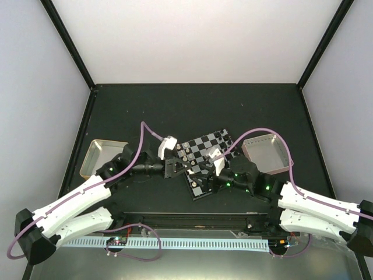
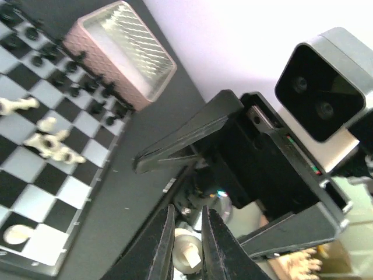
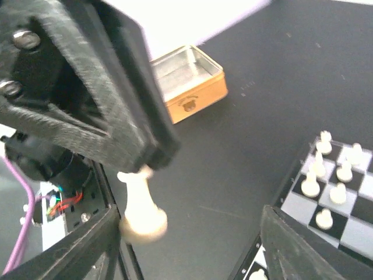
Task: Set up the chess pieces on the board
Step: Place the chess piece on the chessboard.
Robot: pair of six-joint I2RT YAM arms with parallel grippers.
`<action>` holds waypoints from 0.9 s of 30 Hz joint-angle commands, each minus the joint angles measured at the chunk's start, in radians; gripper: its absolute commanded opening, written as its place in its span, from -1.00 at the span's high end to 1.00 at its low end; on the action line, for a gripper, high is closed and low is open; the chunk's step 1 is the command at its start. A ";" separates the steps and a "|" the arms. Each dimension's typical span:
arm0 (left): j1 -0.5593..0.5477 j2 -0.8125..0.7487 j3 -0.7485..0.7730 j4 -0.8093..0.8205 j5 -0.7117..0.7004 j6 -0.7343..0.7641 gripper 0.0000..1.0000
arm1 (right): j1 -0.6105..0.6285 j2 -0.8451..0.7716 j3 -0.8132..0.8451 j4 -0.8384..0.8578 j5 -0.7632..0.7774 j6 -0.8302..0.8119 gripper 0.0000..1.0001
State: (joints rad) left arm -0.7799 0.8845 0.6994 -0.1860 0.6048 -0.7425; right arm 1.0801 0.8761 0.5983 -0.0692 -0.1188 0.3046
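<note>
The board point(image 1: 205, 158) lies tilted at mid-table, and my two grippers meet over its near-left corner. My left gripper point(image 1: 182, 166) point(image 2: 187, 209) is shut on a cream-white chess piece point(image 2: 187, 255) point(image 3: 140, 204), pinching its top so that it hangs base down above the dark table. My right gripper point(image 1: 197, 170) point(image 3: 189, 233) faces it, open wide, with its fingers either side of the piece and apart from it. Several white pieces point(image 3: 329, 175) point(image 2: 52, 143) stand on the board, some toppled. Black pieces point(image 2: 70, 76) line its right edge.
A metal tray point(image 1: 102, 156) point(image 3: 189, 81) sits left of the board. A pinkish tray point(image 1: 265, 151) point(image 2: 119, 52) sits to its right, close to the row of black pieces. Dark table surrounds the board, with white walls behind.
</note>
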 commanded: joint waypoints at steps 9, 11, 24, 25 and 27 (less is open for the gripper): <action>-0.036 0.018 -0.045 -0.061 -0.591 0.161 0.97 | -0.128 -0.101 -0.116 -0.235 0.451 0.357 -0.53; -0.058 0.078 -0.053 -0.032 -0.629 0.186 0.97 | -0.217 -0.069 -0.104 -0.289 0.446 0.417 -0.53; -0.178 0.371 -0.055 0.131 -0.789 0.288 0.97 | -0.428 0.018 -0.025 -0.357 0.509 0.553 -0.49; -0.180 0.382 -0.057 0.132 -0.797 0.288 0.97 | -0.430 0.016 -0.024 -0.353 0.510 0.548 -0.48; -0.180 0.405 -0.060 0.132 -0.814 0.286 0.97 | -0.432 0.016 -0.025 -0.346 0.508 0.544 -0.49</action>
State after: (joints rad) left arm -0.9516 1.2556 0.6353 -0.1059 -0.1375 -0.4824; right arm 0.6582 0.8982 0.5499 -0.4141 0.3408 0.8288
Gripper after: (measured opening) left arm 0.107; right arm 0.744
